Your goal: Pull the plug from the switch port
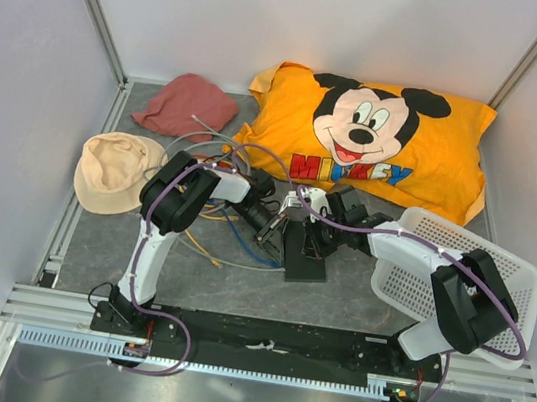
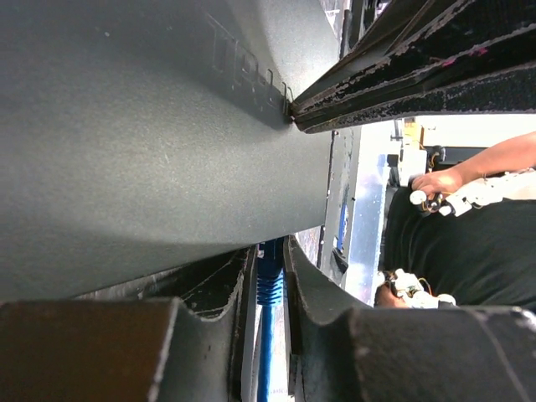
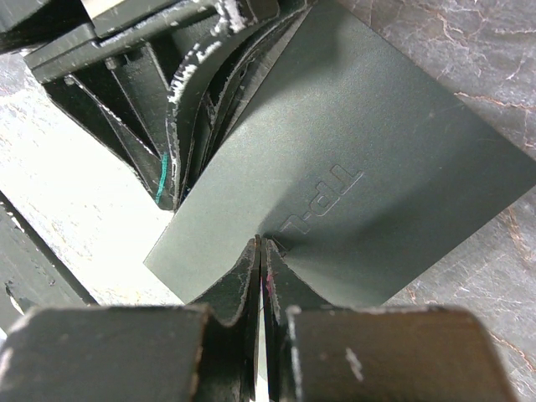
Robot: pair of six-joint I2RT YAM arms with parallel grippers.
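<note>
While orange pillow point(image 1: 379, 137) fills far side of table point(image 1: 366, 292), white basket point(image 1: 515, 273) sits at right, partly hidden by right arm. Tan hat point(image 1: 111, 172) and red cloth point(image 1: 187, 103) at far left. Switch point(image 3: 377, 151) lies flat mid-table, near side of pillow, between both grippers. Right gripper point(image 3: 260, 247): fingers pinched together, tips pressing switch's top face by embossed logo. Left gripper point(image 2: 270, 251) at switch's edge, fingers clenched on blue plug point(image 2: 268, 289). Loose cables point(image 1: 231, 251) left of switch.
</note>
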